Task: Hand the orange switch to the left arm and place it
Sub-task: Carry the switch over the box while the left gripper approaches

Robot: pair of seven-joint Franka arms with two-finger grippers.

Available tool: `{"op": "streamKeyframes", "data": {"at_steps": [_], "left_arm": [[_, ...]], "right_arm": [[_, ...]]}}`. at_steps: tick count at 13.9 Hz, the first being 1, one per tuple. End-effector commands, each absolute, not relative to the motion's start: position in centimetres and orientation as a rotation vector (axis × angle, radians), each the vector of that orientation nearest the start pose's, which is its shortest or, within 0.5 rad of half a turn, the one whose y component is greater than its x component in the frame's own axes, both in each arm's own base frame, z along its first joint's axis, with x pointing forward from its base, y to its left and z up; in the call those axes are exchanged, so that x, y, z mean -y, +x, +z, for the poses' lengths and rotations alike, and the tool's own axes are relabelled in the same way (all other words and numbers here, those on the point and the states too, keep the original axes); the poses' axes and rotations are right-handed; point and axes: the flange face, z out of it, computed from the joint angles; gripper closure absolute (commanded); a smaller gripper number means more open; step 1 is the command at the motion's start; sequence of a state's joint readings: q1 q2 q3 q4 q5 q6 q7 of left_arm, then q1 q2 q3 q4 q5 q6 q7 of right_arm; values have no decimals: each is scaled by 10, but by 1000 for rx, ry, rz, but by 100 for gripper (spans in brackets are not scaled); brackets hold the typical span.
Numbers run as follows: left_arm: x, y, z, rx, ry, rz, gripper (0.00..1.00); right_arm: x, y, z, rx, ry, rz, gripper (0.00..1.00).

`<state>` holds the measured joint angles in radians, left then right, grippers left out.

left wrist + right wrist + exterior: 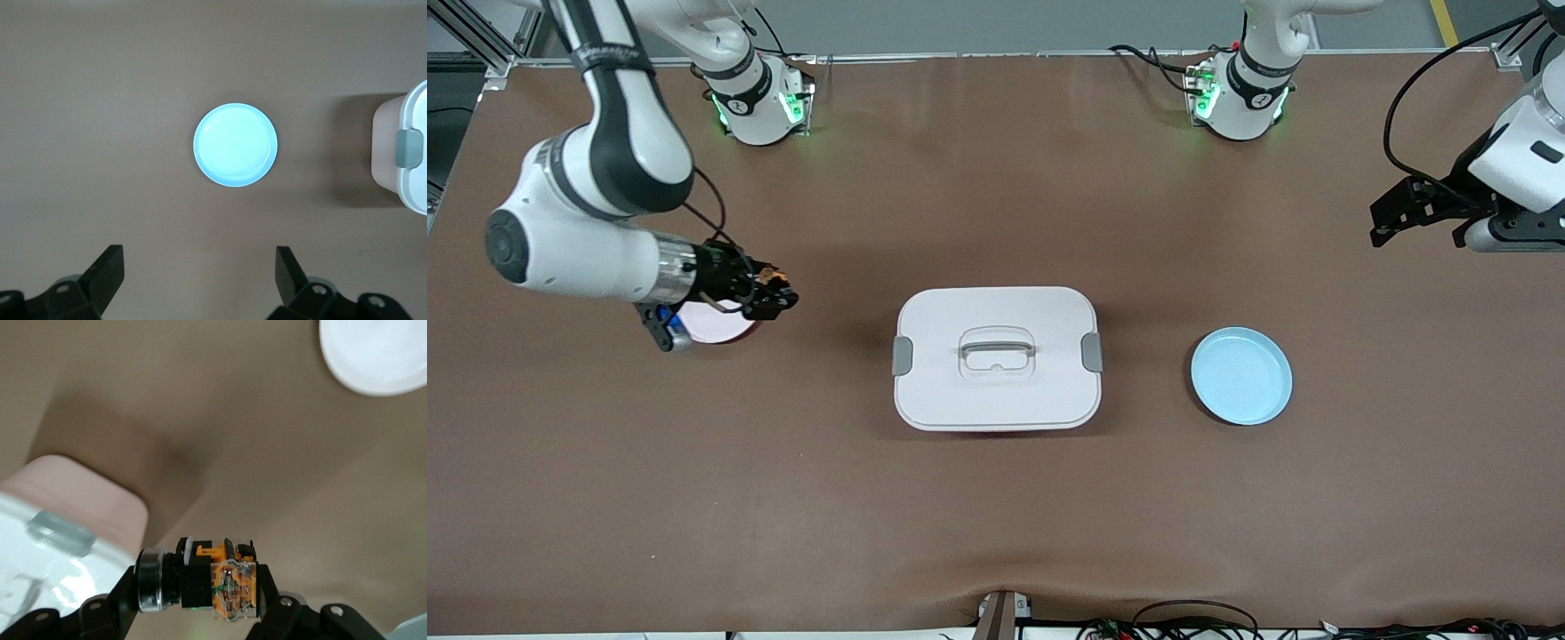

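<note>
Orange switch (207, 580): clamped crosswise in the fingers of the right gripper (769, 293), long axis lying across the gap, held in the air over the pink plate (716, 324) at the right arm's end of the bench (996, 498). White box (996, 357) stood between it and the left gripper (1418, 213), which waited spread and empty near the blue plate (1241, 375).

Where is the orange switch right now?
The orange switch is clamped in the right end effector, up in the air over the pink plate's edge, toward the right arm's end of the table from the box.
</note>
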<state>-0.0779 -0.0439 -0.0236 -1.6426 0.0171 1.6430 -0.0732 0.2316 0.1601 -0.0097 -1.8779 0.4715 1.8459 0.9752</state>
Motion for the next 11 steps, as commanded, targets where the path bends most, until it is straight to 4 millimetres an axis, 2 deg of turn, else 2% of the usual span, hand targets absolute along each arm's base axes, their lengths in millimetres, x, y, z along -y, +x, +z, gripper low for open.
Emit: {"op": "streamKeyframes", "data": {"at_steps": [1, 4, 6, 9, 11], "left_arm": [[54, 548, 623, -65, -3137, -68, 0], [59, 546, 624, -72, -3153, -66, 0], [66, 546, 628, -54, -3247, -63, 0], [82, 539, 655, -80, -3361, -68, 0], [101, 533, 660, -119, -3459, -26, 0]], "right_arm": [[-211, 567, 448, -1376, -2440, 590, 100], [-273, 568, 471, -1501, -2371, 590, 100], [-308, 572, 486, -1560, -2291, 625, 100], [-348, 583, 501, -1683, -2177, 632, 100], [-375, 590, 509, -1734, -2103, 611, 100]]}}
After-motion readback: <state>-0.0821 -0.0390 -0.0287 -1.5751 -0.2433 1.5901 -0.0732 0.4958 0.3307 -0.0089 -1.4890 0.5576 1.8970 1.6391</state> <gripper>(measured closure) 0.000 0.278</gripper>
